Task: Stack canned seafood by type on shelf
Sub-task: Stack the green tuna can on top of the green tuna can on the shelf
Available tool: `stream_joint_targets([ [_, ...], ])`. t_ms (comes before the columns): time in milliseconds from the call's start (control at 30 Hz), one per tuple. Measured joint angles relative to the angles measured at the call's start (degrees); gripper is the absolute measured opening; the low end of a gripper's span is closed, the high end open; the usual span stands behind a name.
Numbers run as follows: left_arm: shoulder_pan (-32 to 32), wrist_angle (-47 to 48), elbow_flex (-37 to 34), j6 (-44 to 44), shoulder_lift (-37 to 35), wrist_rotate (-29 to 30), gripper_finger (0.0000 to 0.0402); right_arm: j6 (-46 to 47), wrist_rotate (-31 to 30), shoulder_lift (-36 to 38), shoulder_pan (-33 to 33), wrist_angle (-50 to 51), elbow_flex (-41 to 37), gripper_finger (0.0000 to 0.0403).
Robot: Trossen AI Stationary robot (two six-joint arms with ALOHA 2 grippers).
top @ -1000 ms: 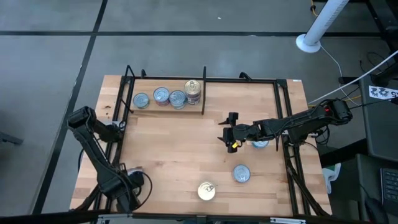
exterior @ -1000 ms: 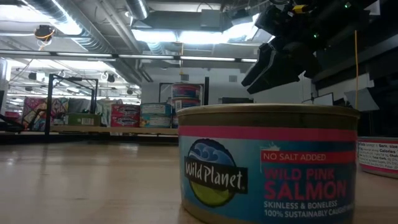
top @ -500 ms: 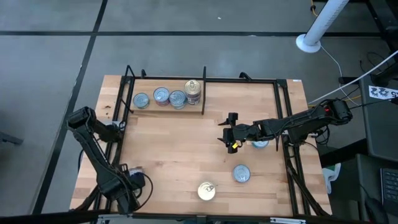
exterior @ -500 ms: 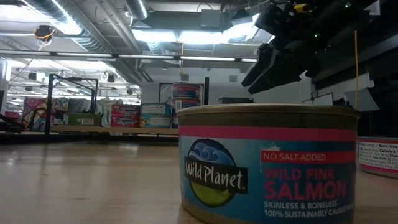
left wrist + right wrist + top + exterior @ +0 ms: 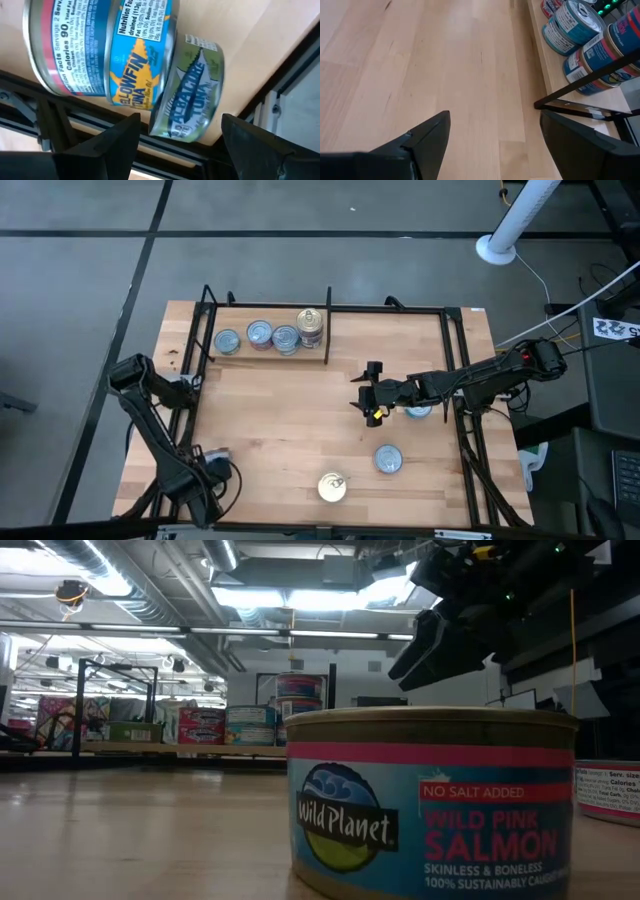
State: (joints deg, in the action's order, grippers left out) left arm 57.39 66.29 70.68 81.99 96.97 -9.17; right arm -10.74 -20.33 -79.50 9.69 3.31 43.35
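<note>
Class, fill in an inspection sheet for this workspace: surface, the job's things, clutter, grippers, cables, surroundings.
Surface: light wooden shelf board with a black frame.
Job's things: tins, most of them stacked, in a row at the far left beside the divider bar; salmon tin, a blue-topped tin and a tin under the right arm stand loose.
Clutter: nothing seen.
Grippers: right gripper open above mid-board, empty; left gripper open, facing tuna tins.
Cables: white cable on the floor.
Surroundings: grey floor, white post.

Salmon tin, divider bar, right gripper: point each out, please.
Salmon tin [image 5: 430, 805], low view, on its label.
Divider bar [image 5: 327, 325], high view, midway along the bar.
Right gripper [image 5: 366, 392], high view, between its open fingertips.
</note>
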Motion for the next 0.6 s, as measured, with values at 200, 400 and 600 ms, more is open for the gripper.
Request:
stream_joint_targets([
  [200, 0.0, -0.04, -1.78, 0.0, 0.0, -0.22, 0.0272, 0.0, 0.5, 0.0, 0.02, 0.01, 0.0, 0.0308],
  [400, 0.0, -0.76, -3.01, 0.06, 0.0, -0.31, 0.0272, 0.0, 0.5, 0.0, 0.0, 0.0, 0.0, 0.0308],
  [600, 0.01, -1.2, -3.13, -0.28, 0.0, -1.17, 0.0259, -0.02, 0.5, 0.0, 0.02, 0.0, 0.0, 0.0308],
])
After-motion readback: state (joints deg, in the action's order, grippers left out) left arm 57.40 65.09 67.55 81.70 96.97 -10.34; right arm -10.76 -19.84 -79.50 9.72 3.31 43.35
